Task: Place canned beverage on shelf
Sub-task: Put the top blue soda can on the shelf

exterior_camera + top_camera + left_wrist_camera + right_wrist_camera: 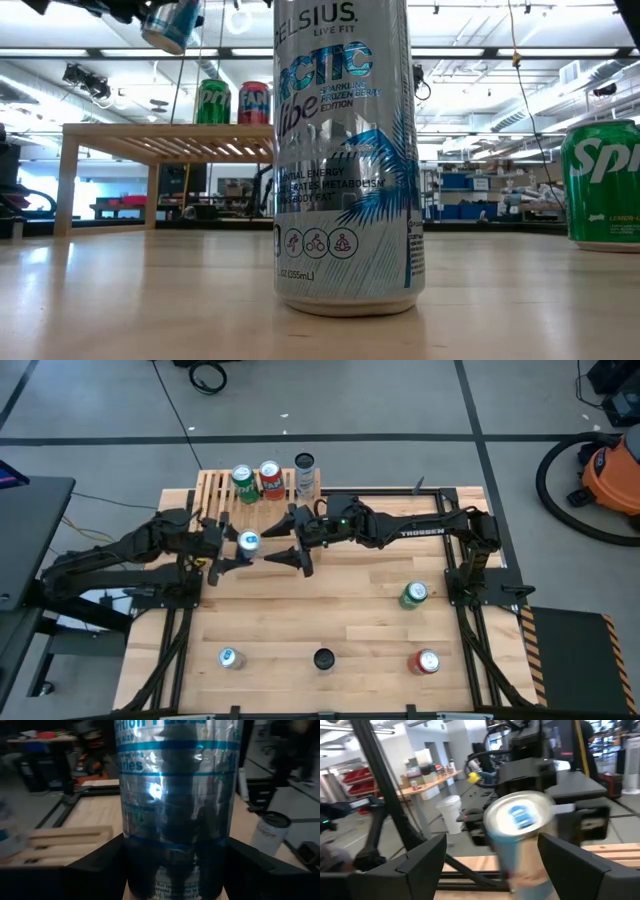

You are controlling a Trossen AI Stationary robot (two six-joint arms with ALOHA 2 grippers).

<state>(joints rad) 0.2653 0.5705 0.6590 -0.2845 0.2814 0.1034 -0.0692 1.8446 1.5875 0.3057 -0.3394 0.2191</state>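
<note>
The left gripper point(232, 550) holds a blue and silver can point(249, 541) above the table point(340, 610), just in front of the shelf point(215, 488); its fingers point(95, 865) press on both sides of the can. The right gripper point(290, 545) is just beside the same can on the other side, with its jaws apart and not touching it. On the shelf stand a green can point(243, 482), a red can point(270, 478) and a silver can point(305, 470). Four more cans stand nearer the front of the table.
</note>
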